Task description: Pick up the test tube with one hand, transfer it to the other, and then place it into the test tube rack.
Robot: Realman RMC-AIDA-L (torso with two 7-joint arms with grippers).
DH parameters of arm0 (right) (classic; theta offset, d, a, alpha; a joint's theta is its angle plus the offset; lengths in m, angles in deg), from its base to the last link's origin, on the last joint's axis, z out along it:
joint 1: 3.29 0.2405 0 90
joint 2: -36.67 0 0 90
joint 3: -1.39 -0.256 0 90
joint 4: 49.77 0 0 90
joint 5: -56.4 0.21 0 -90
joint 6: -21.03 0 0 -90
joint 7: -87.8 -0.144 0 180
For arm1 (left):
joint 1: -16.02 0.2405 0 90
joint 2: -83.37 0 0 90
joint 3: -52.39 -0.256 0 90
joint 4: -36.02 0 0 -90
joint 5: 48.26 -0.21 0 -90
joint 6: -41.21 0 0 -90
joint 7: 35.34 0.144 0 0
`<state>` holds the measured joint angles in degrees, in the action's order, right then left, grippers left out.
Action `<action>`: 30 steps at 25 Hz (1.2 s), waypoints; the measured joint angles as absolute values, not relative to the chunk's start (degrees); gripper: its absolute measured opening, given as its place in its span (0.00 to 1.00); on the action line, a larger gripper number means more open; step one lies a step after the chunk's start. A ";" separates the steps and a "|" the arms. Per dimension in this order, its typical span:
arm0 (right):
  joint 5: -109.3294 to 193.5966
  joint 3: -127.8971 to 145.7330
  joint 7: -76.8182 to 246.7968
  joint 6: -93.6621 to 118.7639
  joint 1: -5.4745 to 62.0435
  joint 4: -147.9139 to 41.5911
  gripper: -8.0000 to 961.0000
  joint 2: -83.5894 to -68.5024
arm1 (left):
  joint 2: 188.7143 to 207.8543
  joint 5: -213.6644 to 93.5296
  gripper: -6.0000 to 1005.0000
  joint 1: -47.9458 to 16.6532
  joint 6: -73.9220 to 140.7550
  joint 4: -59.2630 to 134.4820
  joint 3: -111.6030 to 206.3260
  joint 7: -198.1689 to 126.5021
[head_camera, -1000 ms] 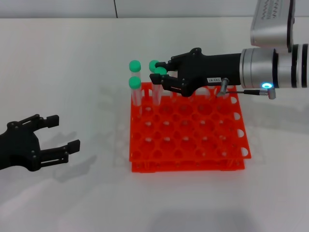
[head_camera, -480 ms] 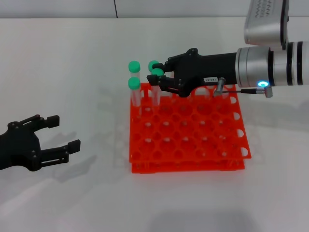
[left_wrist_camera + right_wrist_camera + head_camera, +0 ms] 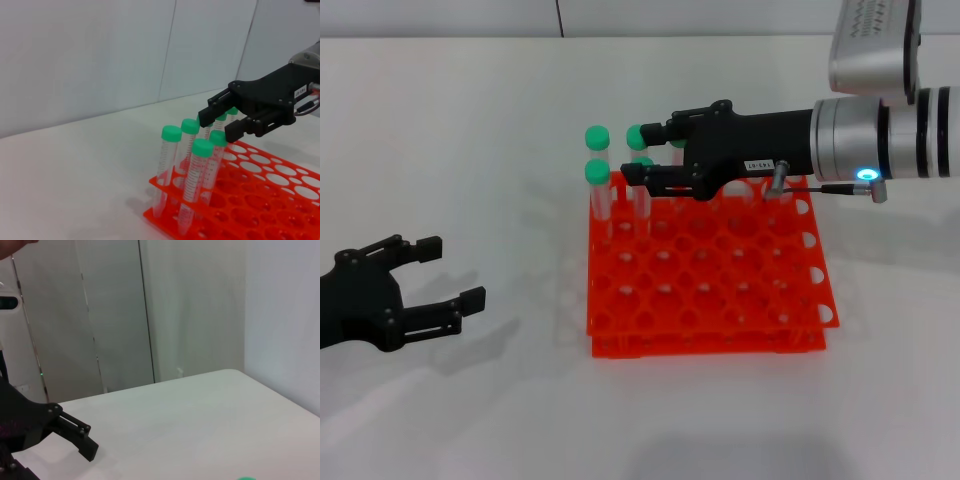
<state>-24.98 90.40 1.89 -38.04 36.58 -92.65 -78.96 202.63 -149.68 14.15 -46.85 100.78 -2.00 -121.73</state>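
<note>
The orange-red test tube rack lies in the middle of the table and also shows in the left wrist view. Several green-capped test tubes stand upright in its far left corner. My right gripper, black with a white label, hovers over that corner. It is open, with its jaws on either side of one tube's green cap. That tube stands in a rack hole. My left gripper is open and empty, low at the left, well apart from the rack.
Other capped tubes stand close beside the right gripper's fingers. The rack's remaining holes hold nothing. A thin cable and metal fitting hang under the right wrist above the rack's far edge.
My right gripper's jaws have spread apart and let go of the tube, which now stands in the rack. The left gripper has not moved.
</note>
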 joint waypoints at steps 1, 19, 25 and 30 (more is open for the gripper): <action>-24.95 90.38 1.92 -38.04 36.52 -92.67 0.46 -78.94 | 202.63 -149.68 0.89 14.09 -46.86 100.78 -1.98 -121.73; -30.79 72.65 6.05 -56.09 21.49 -100.81 0.66 -77.48 | 202.44 -149.54 0.89 12.84 -48.07 100.84 0.39 -120.24; -31.65 68.43 9.11 -58.88 17.98 -99.78 0.77 -77.35 | 201.78 -150.18 0.89 10.68 -52.39 98.83 2.87 -119.29; -31.97 68.25 9.46 -60.54 17.86 -97.52 0.86 -76.58 | 199.37 -151.05 0.89 6.66 -57.80 93.08 5.92 -118.48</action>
